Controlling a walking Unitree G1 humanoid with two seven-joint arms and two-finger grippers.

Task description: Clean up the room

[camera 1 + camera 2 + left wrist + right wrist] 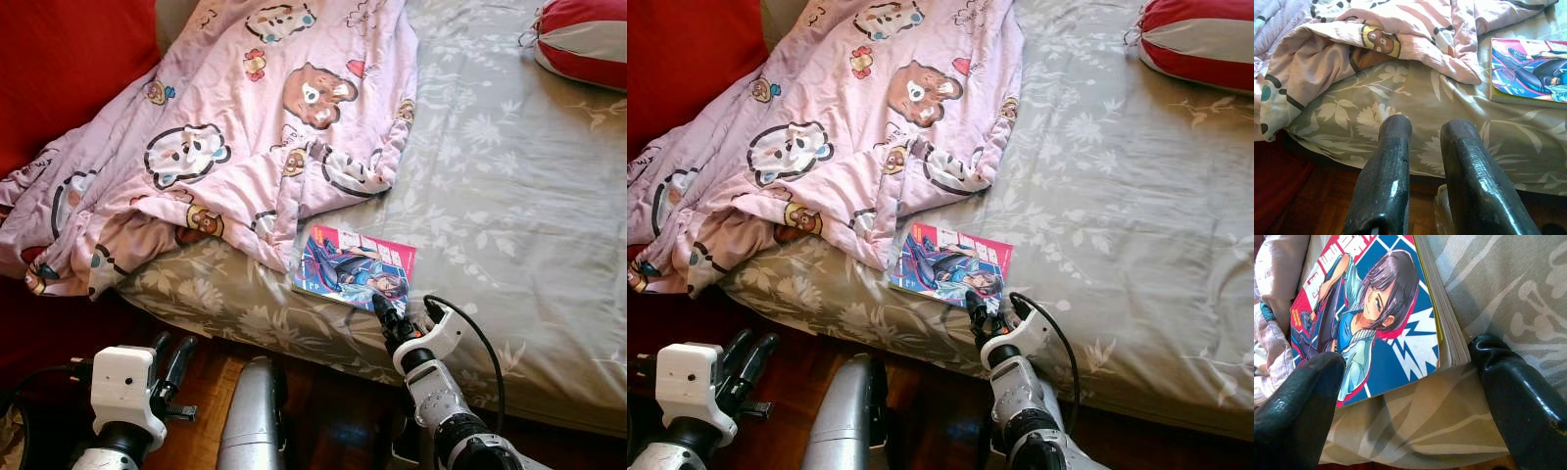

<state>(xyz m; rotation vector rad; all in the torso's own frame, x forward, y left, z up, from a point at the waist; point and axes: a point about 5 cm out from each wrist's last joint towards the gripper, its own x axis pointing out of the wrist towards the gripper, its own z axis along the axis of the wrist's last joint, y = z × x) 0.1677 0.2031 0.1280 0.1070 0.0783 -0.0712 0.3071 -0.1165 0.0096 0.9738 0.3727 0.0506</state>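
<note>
Pink quilt [235, 127] fills the upper left; below it, at lower left, the left gripper [168, 364] hangs idle, its 2 fingers slightly parted. At centre 1 comic [355, 264] lies flat on the grey sheet [509, 196], beside the quilt's edge. The right gripper [1410, 401] is spread wide at the comic's near corner; probably best to slide 1 finger under before closing. 1 pillow [580, 39] sits upper right.

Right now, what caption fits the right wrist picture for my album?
Open right claw straddles the near corner of a comic book on the bed sheet.
</note>
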